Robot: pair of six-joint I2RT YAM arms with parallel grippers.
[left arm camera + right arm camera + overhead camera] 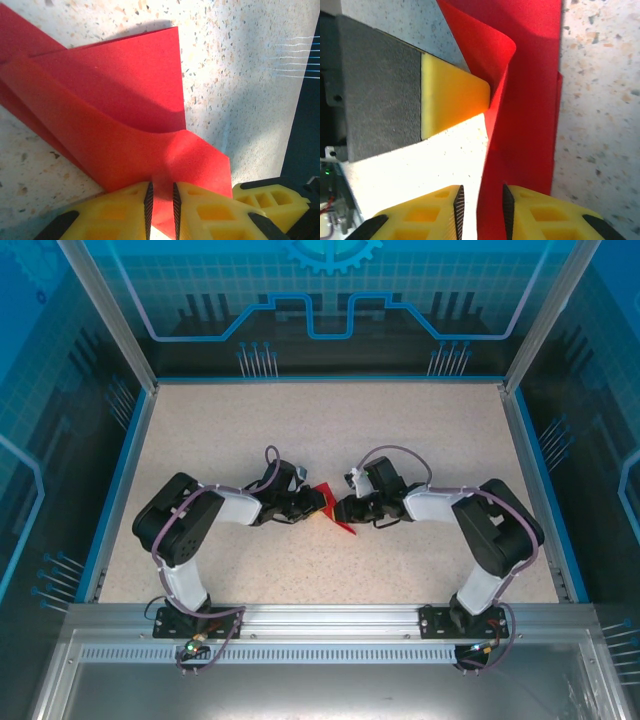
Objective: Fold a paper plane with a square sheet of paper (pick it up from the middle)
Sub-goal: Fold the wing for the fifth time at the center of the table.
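Tabletop: we're looking at a pale speckled stone-look tabletop [400,430] edged by a blue border [330,379], and it is bare apart from the paper and the two arms.
Room: translucent blue walls [200,300] box us in, printed with circuit-style lines, and there is a gear motif [332,252] at the far top.
Near edge: a silver aluminium rail [330,620] carries both arm bases, left and right.
Sheet of paper: the bright red sheet of paper [337,517] sits at the middle of the tabletop, right between the two pincers. It is already folded into layers, with one flap curling up off the surface.
Left pincer: the left pincer [161,192] reaches in from the left. Its yellow fingers [120,210] are drawn narrow, with a raised corner of the red paper pinched between them.
Right pincer: the right pincer [481,200] comes in from the right, also narrow, with its pads apart over the paper's edge.
Contact: in the right wrist view we see a yellow fingertip [452,97] of the left pincer pressed against the curled fold.
Light: bright patches and soft shadows lie across the speckled surface beside the paper.
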